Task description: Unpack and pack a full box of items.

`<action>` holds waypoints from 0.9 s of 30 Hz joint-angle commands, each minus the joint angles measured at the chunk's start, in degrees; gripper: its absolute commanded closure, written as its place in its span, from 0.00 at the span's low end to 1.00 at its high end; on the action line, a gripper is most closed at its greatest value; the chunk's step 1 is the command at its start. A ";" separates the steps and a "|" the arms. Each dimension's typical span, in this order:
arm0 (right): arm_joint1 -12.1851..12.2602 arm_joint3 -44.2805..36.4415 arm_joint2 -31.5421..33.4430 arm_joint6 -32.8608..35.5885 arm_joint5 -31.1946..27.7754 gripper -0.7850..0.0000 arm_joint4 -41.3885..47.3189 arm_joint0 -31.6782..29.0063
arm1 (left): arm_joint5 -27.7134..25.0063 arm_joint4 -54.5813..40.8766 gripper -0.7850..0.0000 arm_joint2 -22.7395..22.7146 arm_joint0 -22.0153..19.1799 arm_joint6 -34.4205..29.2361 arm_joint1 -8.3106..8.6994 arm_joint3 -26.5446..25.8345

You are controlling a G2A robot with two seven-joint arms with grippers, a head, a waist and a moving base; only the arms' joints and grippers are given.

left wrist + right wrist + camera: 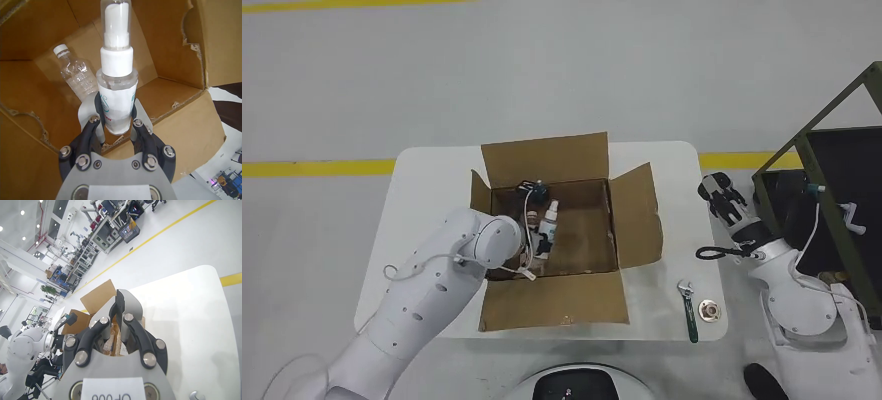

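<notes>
**Inside the cardboard box (179, 117): low grip, tall spray bottle (116, 62)**

Left gripper (116, 102) clamps the spray bottle's lower body. Held so low, it may tilt, slip, or strike the water bottle (77, 75) beside it. Right gripper (119, 306), pinched together on nothing, hangs over the table (189, 313).

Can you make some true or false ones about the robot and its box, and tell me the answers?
1. The left gripper is holding a spray bottle. True.
2. The flaps of the cardboard box are folded shut. False: all the flaps are open.
3. A clear plastic bottle with a white cap is in the box. True.
4. The right gripper is holding the wrench. False: it is shut on nothing, and the wrench lies on the table.
5. The spray bottle is out on the table. False: it is inside the box, in the gripper.
</notes>
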 commanded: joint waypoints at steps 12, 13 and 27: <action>-0.02 0.46 -0.20 0.38 -0.39 1.00 -0.17 0.27 | 0.24 -0.43 1.00 0.17 -0.15 0.36 -0.25 1.25; -0.02 0.57 -0.22 0.38 -0.42 1.00 -0.14 0.25 | 0.24 -0.43 1.00 0.17 -0.15 0.36 -0.25 1.25; -0.12 1.84 -2.10 1.32 -0.76 0.91 -0.46 2.00 | 3.25 2.83 1.00 0.60 -1.27 0.09 -0.75 6.75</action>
